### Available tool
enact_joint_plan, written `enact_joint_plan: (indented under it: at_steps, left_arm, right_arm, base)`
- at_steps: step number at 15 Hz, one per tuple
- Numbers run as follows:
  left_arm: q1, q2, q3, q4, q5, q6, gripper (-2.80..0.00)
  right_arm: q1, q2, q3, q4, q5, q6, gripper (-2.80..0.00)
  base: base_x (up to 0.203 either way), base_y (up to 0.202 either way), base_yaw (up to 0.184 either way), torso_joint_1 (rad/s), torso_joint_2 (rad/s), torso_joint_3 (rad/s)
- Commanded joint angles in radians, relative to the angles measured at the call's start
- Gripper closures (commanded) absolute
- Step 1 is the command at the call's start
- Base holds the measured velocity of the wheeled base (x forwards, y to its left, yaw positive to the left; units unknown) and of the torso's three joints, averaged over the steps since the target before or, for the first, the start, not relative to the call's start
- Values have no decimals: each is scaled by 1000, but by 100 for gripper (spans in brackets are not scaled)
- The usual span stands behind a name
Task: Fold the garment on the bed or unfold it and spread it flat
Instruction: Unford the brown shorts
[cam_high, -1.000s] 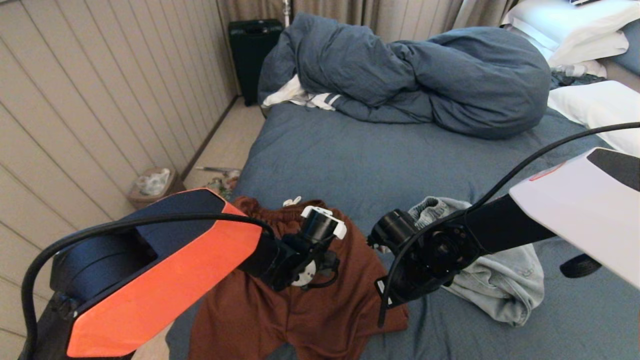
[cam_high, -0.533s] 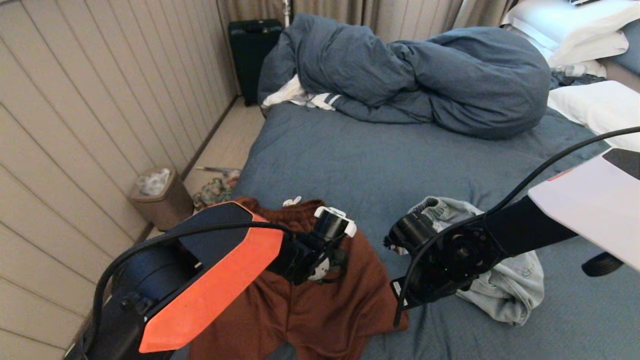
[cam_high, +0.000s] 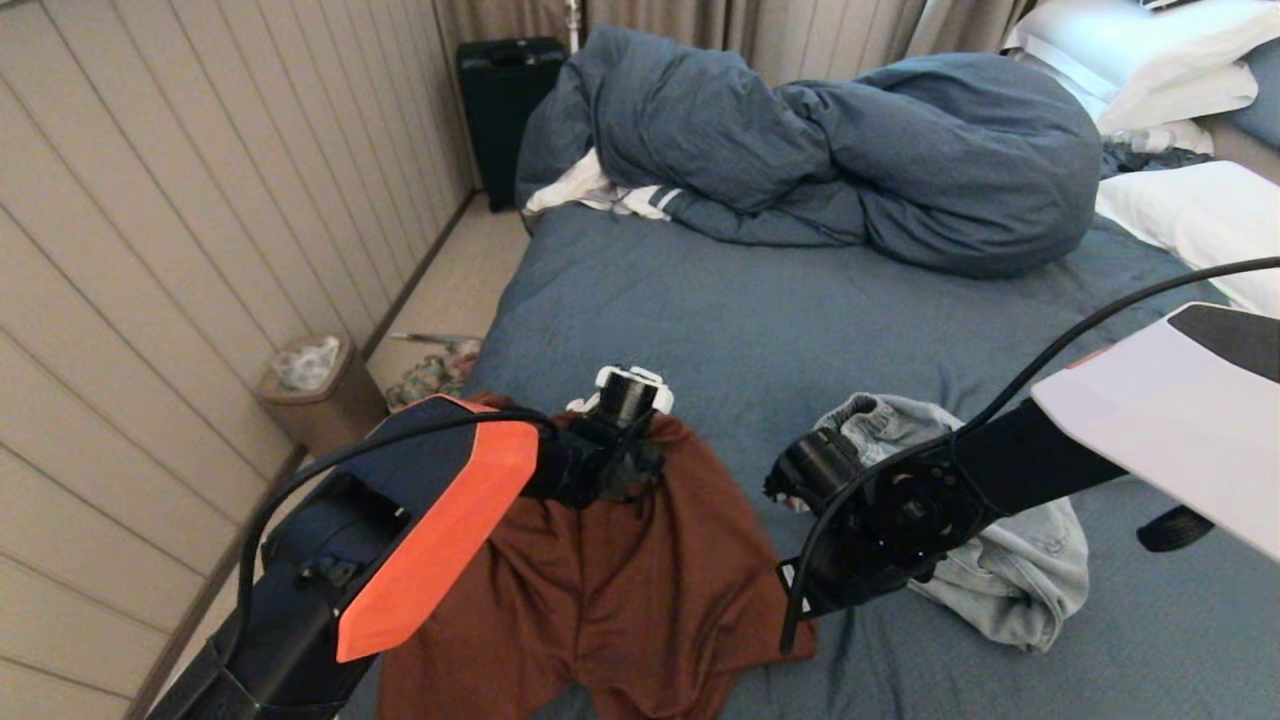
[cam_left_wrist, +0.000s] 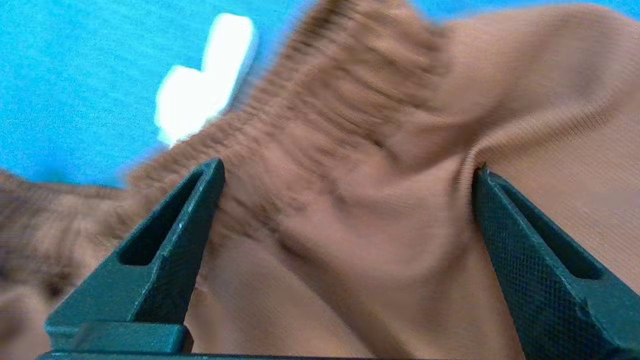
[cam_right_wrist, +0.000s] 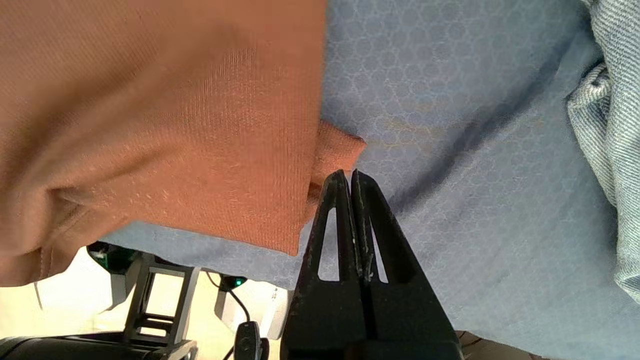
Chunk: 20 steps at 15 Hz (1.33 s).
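Note:
The garment, rust-brown shorts, lies on the bed near its front left corner, waistband towards the far side. My left gripper hovers open just over the gathered waistband, one finger on each side of a fold and nothing pinched. A white drawstring end lies on the sheet beyond the band. My right gripper is shut and empty, its tips beside a small folded corner of the shorts near the bed's front edge. In the head view the arms hide both sets of fingers.
A crumpled pale grey garment lies right of the shorts, under my right arm. A bunched blue duvet and white pillows fill the far side. A waste bin, floor clutter and a dark suitcase stand along the left wall.
My left arm has reached away from me, carrying the open gripper from the middle of the shorts to their waistband. The right arm has hardly shifted and stays shut.

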<state>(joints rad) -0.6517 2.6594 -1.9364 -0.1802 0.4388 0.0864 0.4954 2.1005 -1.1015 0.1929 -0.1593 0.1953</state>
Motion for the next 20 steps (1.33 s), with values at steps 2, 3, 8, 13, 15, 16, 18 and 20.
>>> enact_joint_plan:
  at_steps: [2, 3, 8, 13, 15, 16, 18, 20]
  left_arm:
    - [21, 39, -6, -23, 27, 10, -280]
    - [27, 40, -6, -31, 28, 23, -280]
    - [90, 34, -7, -123, 31, 94, -280]
    - [130, 1, -15, -134, 28, 101, -280]
    - [133, -9, -15, -134, 29, 101, -280]
    - [136, -10, -15, -134, 29, 101, -280]
    - [136, -21, -15, -137, 29, 99, -280]
    - [136, -26, -15, -137, 29, 99, -280]
  right_arm:
    - [8, 13, 0, 0, -2, 1, 0]
    - [8, 16, 9, 0, -3, 1, 0]
    - [17, 16, 20, 0, -5, 1, 0]
    - [65, 56, -1, -1, -5, 3, 0]
    - [63, 46, -1, -37, -6, 3, 0]
    - [62, 41, 9, -70, -12, 3, 0]
    - [51, 11, 18, -140, -30, 3, 0]
    - [44, -28, 20, -189, -41, 13, 0]
  base:
    - [0, 0, 0, 0, 0, 0]
    - [0, 0, 0, 0, 0, 0]
    - [0, 0, 0, 0, 0, 0]
    - [0, 0, 0, 0, 0, 0]
    - [0, 0, 0, 0, 0, 0]
    - [0, 0, 0, 0, 0, 0]
    - [0, 0, 0, 0, 0, 0]
    - [0, 0, 0, 0, 0, 0]
